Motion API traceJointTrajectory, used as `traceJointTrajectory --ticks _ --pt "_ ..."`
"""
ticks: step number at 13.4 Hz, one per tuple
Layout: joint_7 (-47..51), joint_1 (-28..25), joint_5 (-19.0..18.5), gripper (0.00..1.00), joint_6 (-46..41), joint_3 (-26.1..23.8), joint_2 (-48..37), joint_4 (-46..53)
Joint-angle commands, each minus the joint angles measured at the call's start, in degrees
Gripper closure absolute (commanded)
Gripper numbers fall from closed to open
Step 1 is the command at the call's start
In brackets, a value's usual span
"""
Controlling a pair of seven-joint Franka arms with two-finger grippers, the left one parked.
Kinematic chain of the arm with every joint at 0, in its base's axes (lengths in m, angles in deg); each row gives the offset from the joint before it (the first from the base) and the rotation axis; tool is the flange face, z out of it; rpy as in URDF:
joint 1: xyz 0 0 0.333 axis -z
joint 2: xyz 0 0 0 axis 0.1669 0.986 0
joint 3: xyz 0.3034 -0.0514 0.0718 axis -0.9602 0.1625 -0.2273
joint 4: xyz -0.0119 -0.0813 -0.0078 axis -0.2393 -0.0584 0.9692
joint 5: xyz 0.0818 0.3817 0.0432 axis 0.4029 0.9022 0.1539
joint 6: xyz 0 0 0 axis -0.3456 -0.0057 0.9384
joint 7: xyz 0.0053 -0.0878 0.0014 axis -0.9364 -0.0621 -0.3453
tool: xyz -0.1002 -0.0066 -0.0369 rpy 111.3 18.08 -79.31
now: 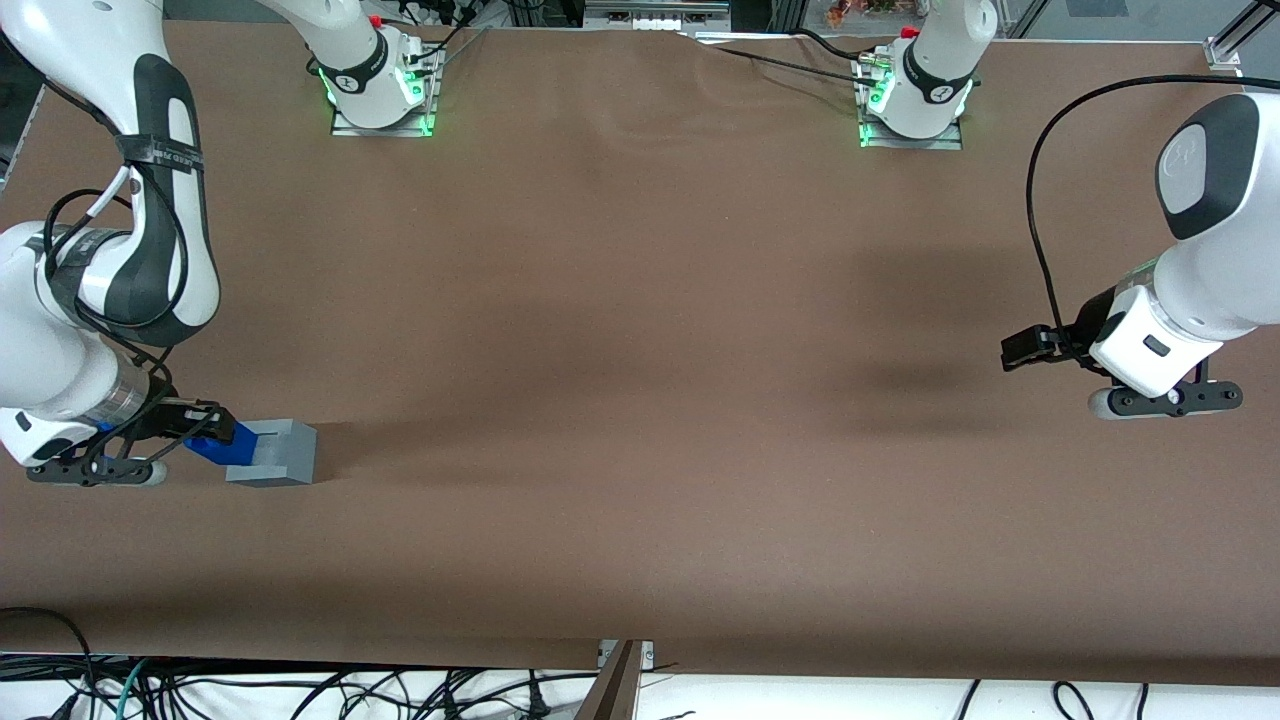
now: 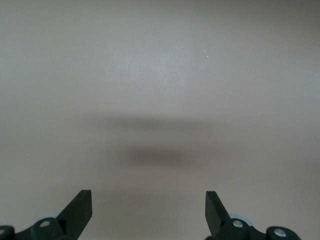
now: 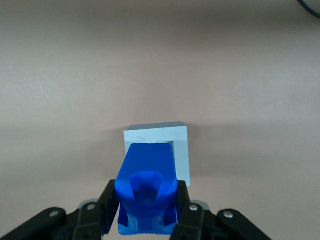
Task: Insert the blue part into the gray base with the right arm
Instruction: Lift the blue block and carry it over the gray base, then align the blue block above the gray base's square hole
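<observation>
Right arm [image 1: 110, 250] at the insertion stage, low over the brown worktop [image 1: 640, 400] toward the working arm's end. The gripper [image 1: 205, 425] holds the blue part [image 1: 222, 447] roughly upright, its two fingers [image 3: 107, 207] pinching the part's wider end from either side. The narrower end points at the gray base [image 1: 275, 452], which rests on the worktop.

In the right wrist view the blue part [image 3: 147, 192] extends from the gripper [image 3: 147, 215] toward 12 o'clock, and its leading end overlaps the recessed face of the gray base [image 3: 157, 150]. A thin dark strip of the square recess shows beside the tip at about 1 o'clock. Whether the tip has entered the recess or merely meets its rim cannot be told.

Risks, judged from this pose:
- The gray base appears to stand free on the worktop with nothing bracing it. A sideways push from the arm could slide or tip it instead of seating the part.
- The part looks slightly off-centre against the recess, so a faceted edge may catch on the rim and jam.
- A jam could twist the part between the fingers and spoil its alignment.
- Letting go before full seating could let the part drop out.

Container: the square recess of the gray base is the only receptacle; nothing else is seen in it.
</observation>
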Motion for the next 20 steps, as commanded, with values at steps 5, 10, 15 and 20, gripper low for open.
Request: traceJointTrajectory --ticks 5,10,15,20 --pt "-1.87 -0.11 2.71 0.8 1.8 -0.25 1.64 0.93" --pt "-2.57 0.15 2.71 0.8 3.2 -0.16 3.05 0.93" --pt "-6.35 1.47 2.88 0.8 3.64 -0.07 4.1 0.75" --pt "-9.08 2.35 2.88 0.8 2.94 -0.16 4.72 0.4"
